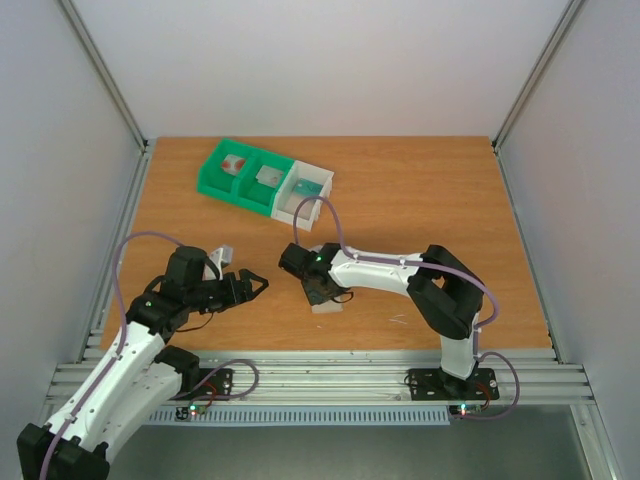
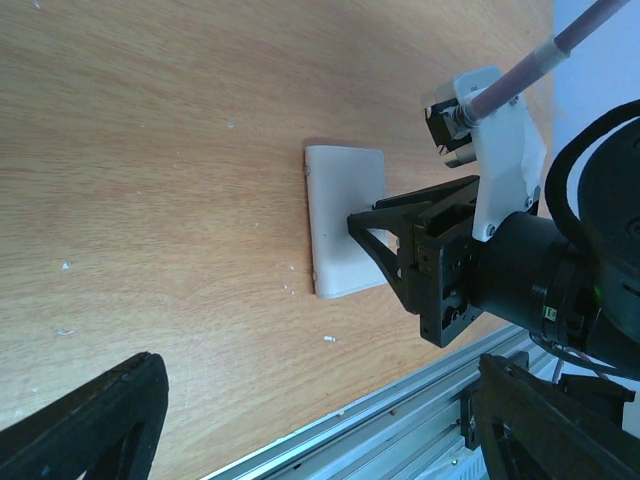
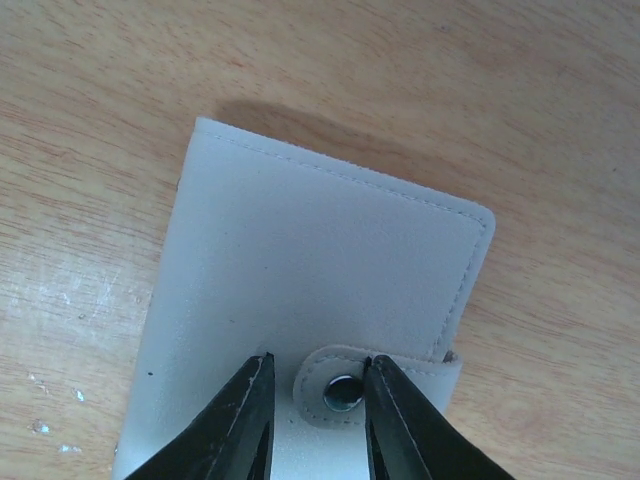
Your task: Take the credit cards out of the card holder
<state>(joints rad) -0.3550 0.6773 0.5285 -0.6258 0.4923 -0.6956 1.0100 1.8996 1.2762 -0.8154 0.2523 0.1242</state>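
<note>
The card holder (image 3: 320, 240) lies flat and closed on the wooden table (image 1: 420, 200), right under the right gripper (image 3: 318, 365). It is a pale, stitched sleeve, and a small snap tab (image 3: 343, 392) wraps over one edge and is fastened. No cards show outside it near this hand.

The right gripper points down onto the holder with its two fingers drawn in close, one on each side of the rounded end of the tab, so the metal stud sits in the narrow gap between them. I cannot tell whether the fingers actually pinch the tab or only flank it.

The left gripper (image 1: 255, 283) hovers just left of the right one, spread wide and holding nothing. In its wrist view the holder lies ahead of it, partly behind the right gripper.

Well beyond both hands, towards the far side of the table, sits a green-and-white tray (image 1: 215, 185). Its left green compartment holds a small pale flat piece with red marks (image 1: 232, 163), the middle one a greyish piece (image 1: 266, 175), and the white one a greenish piece (image 1: 310, 187).
</note>
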